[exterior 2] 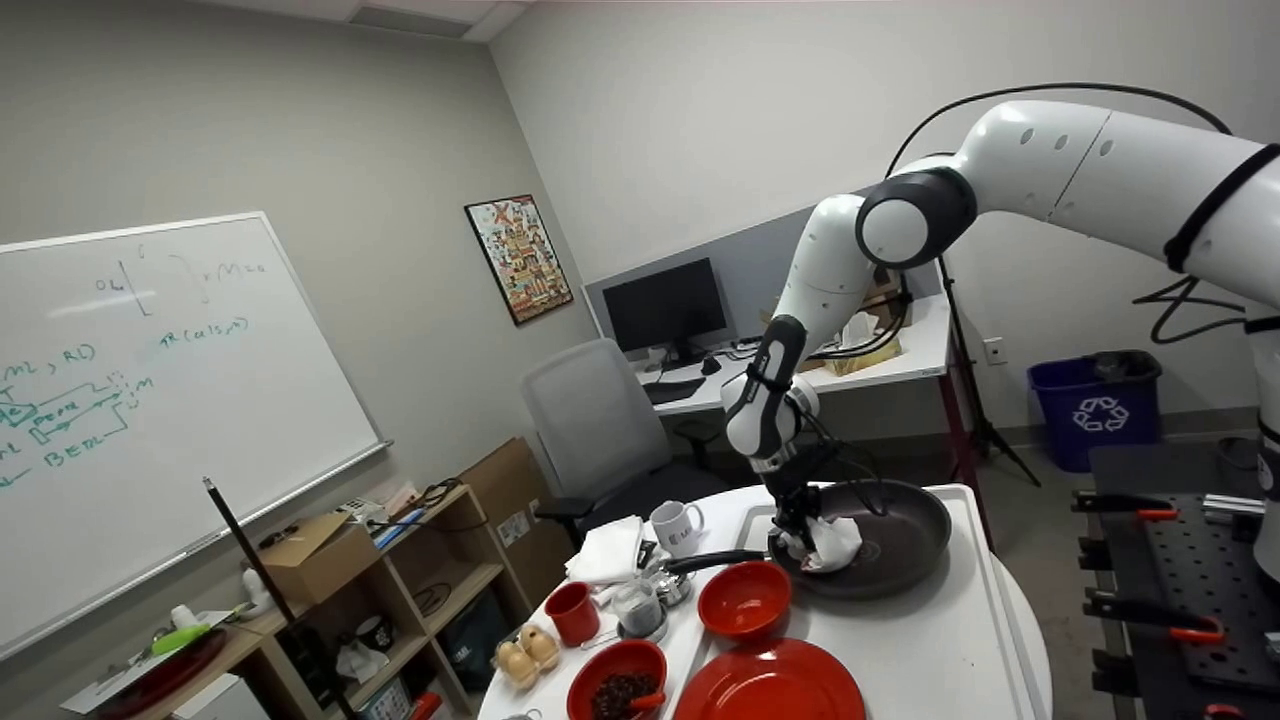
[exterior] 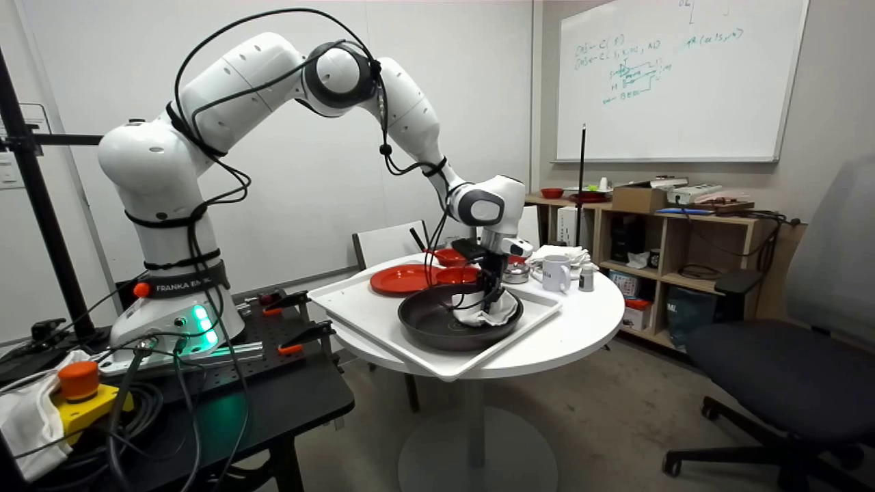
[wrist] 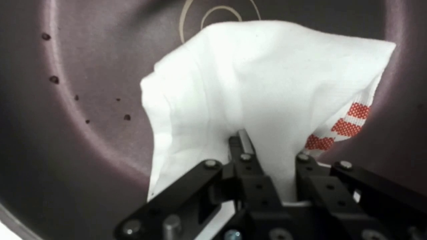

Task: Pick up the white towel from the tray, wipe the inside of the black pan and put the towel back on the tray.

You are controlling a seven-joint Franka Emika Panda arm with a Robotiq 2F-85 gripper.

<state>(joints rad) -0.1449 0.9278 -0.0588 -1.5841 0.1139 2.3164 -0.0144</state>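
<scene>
The black pan (exterior: 427, 322) rests on the white tray (exterior: 355, 311), its handle (exterior 2: 715, 561) pointing away from the robot's base. Inside the pan lies the white towel (exterior 2: 836, 543), bunched up, with a red-striped edge showing in the wrist view. My gripper (wrist: 271, 146) reaches down into the pan and is shut on the towel (wrist: 260, 76), whose cloth fills the space between the fingers; the right fingertip is hidden in its folds. In the wrist view, several dark specks dot the pan's floor and side (wrist: 100, 66) left of the towel.
Beside the pan on the tray are a red plate (exterior 2: 770, 685) and a red bowl (exterior 2: 745, 600). Around the tray's edge stand a white mug (exterior 2: 678, 527), folded white cloths (exterior 2: 607, 550), a red cup (exterior 2: 573, 612), eggs (exterior 2: 527, 655) and another red bowl (exterior 2: 617, 672).
</scene>
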